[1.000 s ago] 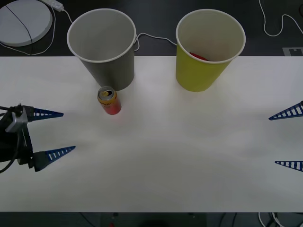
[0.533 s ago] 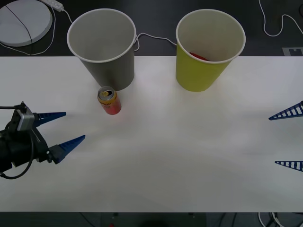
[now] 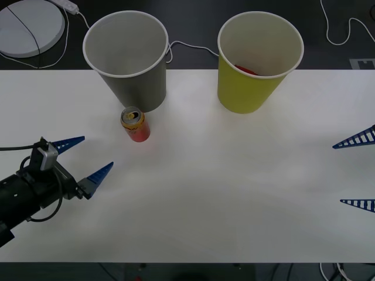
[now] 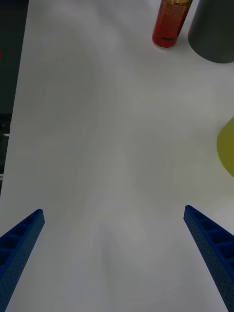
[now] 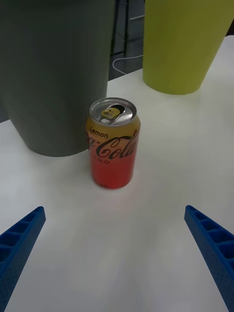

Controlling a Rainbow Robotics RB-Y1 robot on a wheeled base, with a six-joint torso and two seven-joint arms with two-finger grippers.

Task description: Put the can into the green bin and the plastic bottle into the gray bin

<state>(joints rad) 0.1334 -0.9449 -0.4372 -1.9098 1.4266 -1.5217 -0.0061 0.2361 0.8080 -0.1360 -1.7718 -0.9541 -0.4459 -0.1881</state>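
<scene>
Front view: left tool (image 3: 89, 158) open near upright can (image 3: 135, 124); right tool (image 3: 356, 171) open, parked.

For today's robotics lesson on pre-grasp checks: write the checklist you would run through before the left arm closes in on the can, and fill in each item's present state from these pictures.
1. The can stands upright on the table, free of any grip: ok.
2. Left gripper open wide enough and pointed at the can: ok.
3. Room beside the can: it stands close to the gray bin; whether they touch: cannot tell.
4. The green bin upright with open mouth, ready to receive: ok; something red already lies inside.
5. Right gripper open, parked at the table's right edge, clear of the path: ok.
</scene>
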